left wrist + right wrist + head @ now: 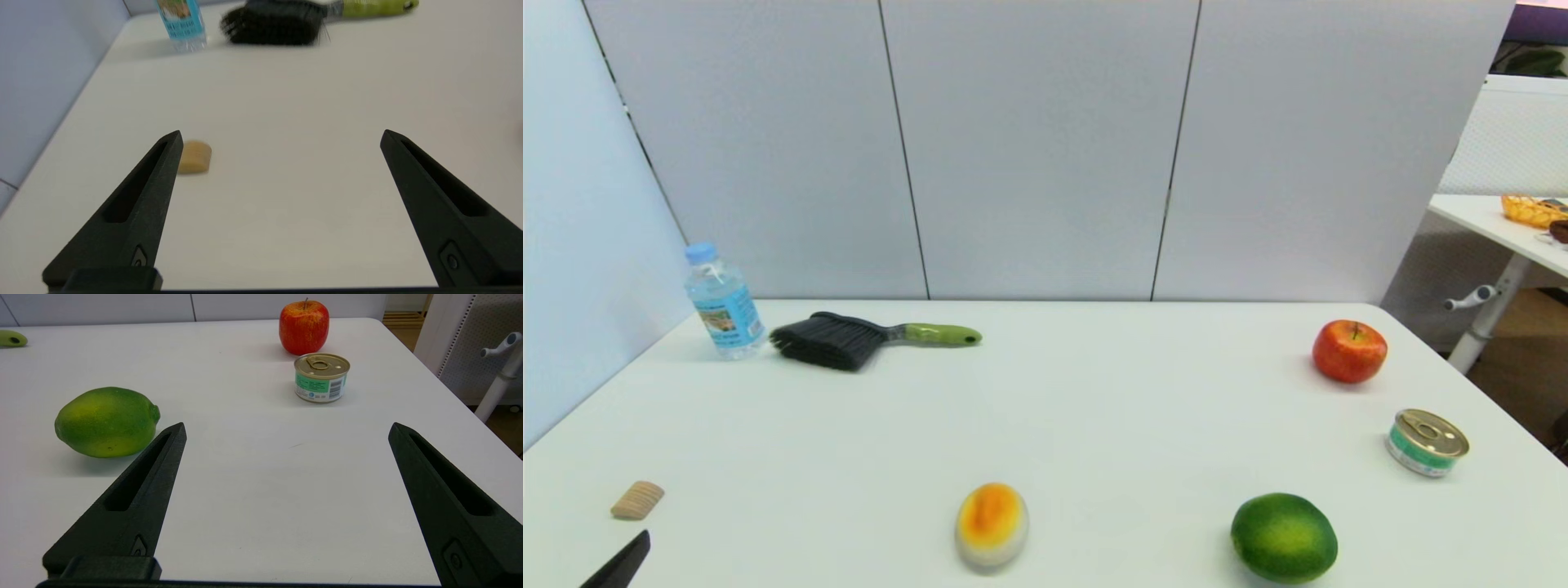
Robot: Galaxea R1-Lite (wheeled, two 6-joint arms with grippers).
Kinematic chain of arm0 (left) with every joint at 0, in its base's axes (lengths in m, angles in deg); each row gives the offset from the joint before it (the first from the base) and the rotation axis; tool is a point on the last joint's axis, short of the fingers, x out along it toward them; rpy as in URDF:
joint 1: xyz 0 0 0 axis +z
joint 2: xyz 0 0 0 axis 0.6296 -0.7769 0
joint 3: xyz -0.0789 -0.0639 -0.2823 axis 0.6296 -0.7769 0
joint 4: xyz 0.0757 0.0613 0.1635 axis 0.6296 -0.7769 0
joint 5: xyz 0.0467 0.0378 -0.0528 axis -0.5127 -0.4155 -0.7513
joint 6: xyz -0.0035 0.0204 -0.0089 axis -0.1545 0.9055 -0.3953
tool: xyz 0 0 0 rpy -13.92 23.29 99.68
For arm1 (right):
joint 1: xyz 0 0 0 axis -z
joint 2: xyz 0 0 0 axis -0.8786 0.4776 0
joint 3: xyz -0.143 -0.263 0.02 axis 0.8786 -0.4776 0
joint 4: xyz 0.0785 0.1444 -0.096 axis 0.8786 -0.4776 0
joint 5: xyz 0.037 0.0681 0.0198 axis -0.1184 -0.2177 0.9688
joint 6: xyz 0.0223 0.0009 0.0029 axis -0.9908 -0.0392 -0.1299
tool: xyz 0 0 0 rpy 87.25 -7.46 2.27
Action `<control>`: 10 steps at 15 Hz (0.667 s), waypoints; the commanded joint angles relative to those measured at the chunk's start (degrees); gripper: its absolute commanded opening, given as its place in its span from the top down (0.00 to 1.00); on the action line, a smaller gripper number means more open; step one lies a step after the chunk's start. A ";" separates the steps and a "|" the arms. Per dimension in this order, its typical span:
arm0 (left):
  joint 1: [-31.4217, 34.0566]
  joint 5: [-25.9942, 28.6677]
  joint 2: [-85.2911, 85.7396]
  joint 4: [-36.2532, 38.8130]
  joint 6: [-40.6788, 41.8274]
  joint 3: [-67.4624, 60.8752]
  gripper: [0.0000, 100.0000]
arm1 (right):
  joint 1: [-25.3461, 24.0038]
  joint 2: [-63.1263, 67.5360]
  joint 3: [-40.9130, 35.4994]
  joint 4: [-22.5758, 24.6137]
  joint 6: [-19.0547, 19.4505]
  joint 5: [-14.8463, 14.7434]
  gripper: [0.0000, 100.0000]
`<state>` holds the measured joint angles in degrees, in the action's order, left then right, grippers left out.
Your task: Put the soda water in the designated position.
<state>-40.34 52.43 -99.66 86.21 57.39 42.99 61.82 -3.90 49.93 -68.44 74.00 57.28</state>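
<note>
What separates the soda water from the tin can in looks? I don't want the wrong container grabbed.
The soda water is tall, clear plastic, with a light blue cap; the tin can is short metal with a pull-tab lid. Its label is blue, the can's green. Both stand upright on the table.

You've got grey partition panels (1037, 147) across the top of the frame, white table (1094, 408) below, second white desk (1494, 224) far right over brown floor (1515, 359).

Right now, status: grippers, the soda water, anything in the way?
Left gripper open, low at near left; right gripper open, empty. Soda water upright, far left corner, untouched. Brush close beside it; small tan block near left gripper.
</note>
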 commanded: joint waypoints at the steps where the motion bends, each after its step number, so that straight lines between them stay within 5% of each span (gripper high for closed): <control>1: -0.44 -0.02 10.19 -6.61 0.26 -3.61 0.00 | 0.00 -0.01 -0.01 0.00 0.00 -0.02 0.00; 5: 0.35 -0.02 17.40 -12.23 0.09 -5.98 0.00 | 0.00 -0.01 -0.01 0.00 0.00 -0.02 0.00; 10: 1.32 2.35 29.62 -10.48 -3.60 -7.74 0.00 | 0.00 -0.01 -0.01 0.00 0.00 -0.02 0.00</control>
<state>-39.38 54.67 -77.27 74.06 56.50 36.48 61.80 -3.90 49.93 -68.44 74.02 57.28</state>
